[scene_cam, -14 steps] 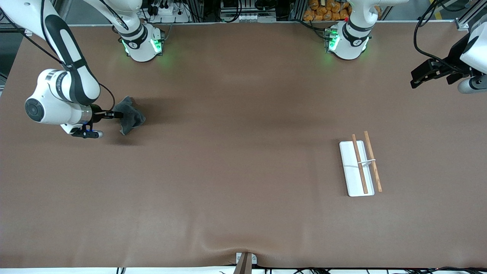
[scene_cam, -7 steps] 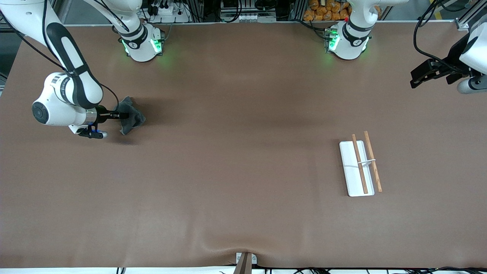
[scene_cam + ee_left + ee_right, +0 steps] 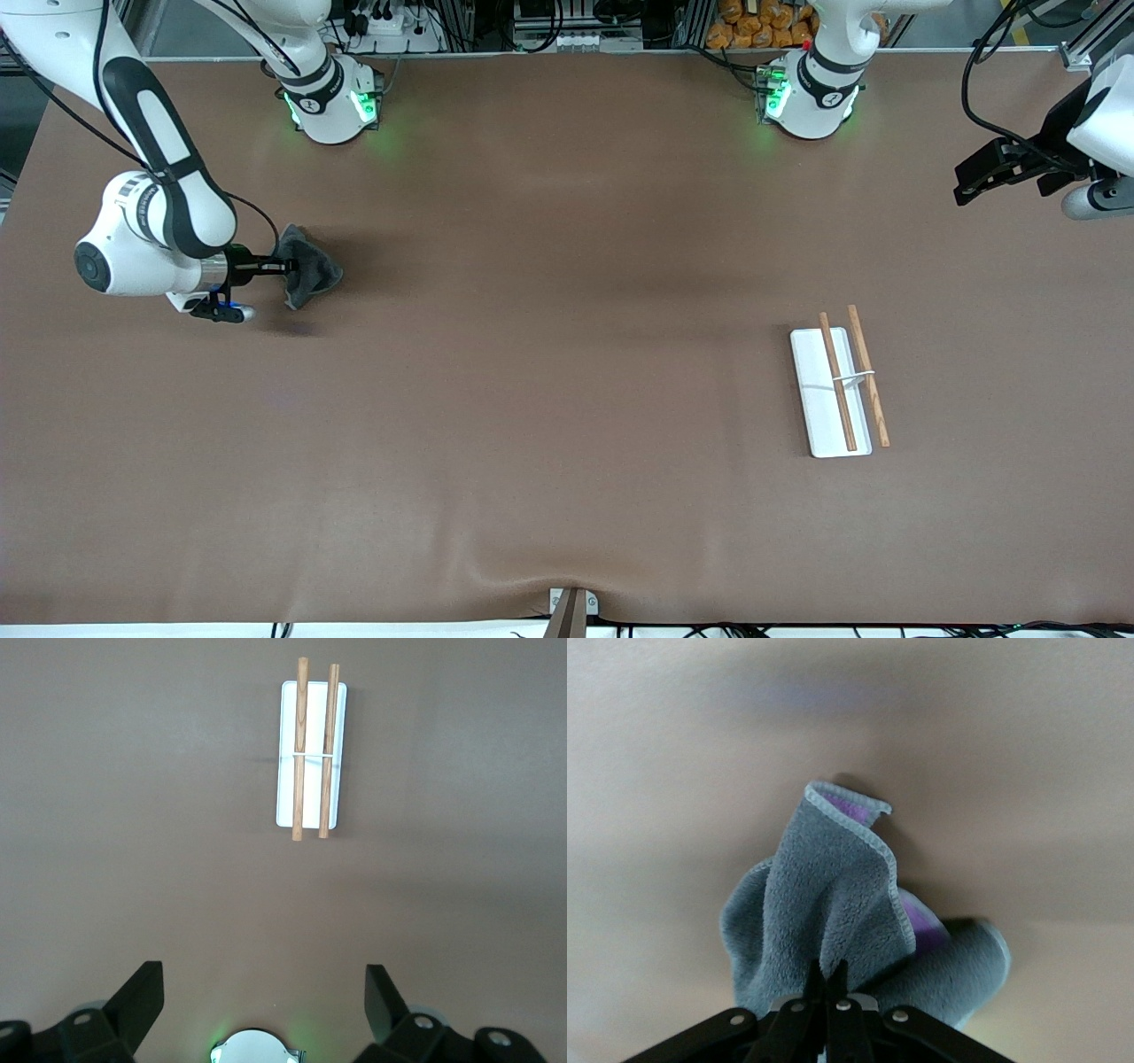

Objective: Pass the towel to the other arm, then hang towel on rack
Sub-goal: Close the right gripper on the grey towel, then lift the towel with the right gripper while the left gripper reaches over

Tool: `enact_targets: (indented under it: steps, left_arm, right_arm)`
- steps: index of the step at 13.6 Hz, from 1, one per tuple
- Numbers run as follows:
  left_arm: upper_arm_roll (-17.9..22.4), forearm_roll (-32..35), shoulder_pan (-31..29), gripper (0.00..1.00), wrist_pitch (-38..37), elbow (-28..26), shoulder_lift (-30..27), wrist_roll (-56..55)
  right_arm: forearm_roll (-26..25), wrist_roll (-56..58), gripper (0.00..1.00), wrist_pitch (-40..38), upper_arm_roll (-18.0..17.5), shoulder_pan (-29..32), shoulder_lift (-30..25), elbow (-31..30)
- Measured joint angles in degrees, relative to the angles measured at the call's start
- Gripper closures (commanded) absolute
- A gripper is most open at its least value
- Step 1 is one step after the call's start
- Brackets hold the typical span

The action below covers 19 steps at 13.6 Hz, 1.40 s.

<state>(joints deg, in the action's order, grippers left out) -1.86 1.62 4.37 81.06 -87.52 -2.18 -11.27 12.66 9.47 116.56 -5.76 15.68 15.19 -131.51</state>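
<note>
Grey fleece with a purple inner face — the towel (image 3: 306,273) is resting bunched in the right gripper (image 3: 285,264), on the table (image 3: 549,399) toward the right arm's end. In the right wrist view the towel (image 3: 842,912) is showing a soft, napped pile and a pale stitched hem, folding over itself so that only slivers of purple are peeking out. The right gripper (image 3: 830,979) is pinching a gathered fold, its fingers pressed together on the cloth with no gap showing.

Well apart, toward the left arm's end, the rack (image 3: 839,381) is lying on the brown mat: a flat white rectangular plate with two thin parallel wooden rods joined by a small white crosspiece, one rod overhanging the plate's edge. Between towel and rack only bare brown mat is showing.

The left gripper (image 3: 970,184) is waiting up over the table's edge at its own end — in the left wrist view its fingers (image 3: 142,997) are standing wide apart, holding nothing, with the rack (image 3: 312,749) below.
</note>
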Motion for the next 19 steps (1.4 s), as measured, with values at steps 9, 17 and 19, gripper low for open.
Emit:
enact_targets:
  steps: [9,17,19]
  left_arm:
    - [0.0,0.0,0.0,0.00,0.0,-0.2,0.0,0.0]
    - [0.1,0.0,-0.1,0.00,0.1,-0.3,0.0,0.0]
    - [0.1,0.0,-0.1,0.00,0.2,-0.3,0.1,0.0]
  right_arm:
    - [0.6,-20.0,1.00,-20.9,-1.2,-11.0,-4.3,16.3]
    - [7.2,-51.4,1.00,-24.4,-1.4,-24.4,-4.8,27.8]
    - [9.5,-60.1,1.00,-23.3,-1.4,-27.3,-4.7,30.9]
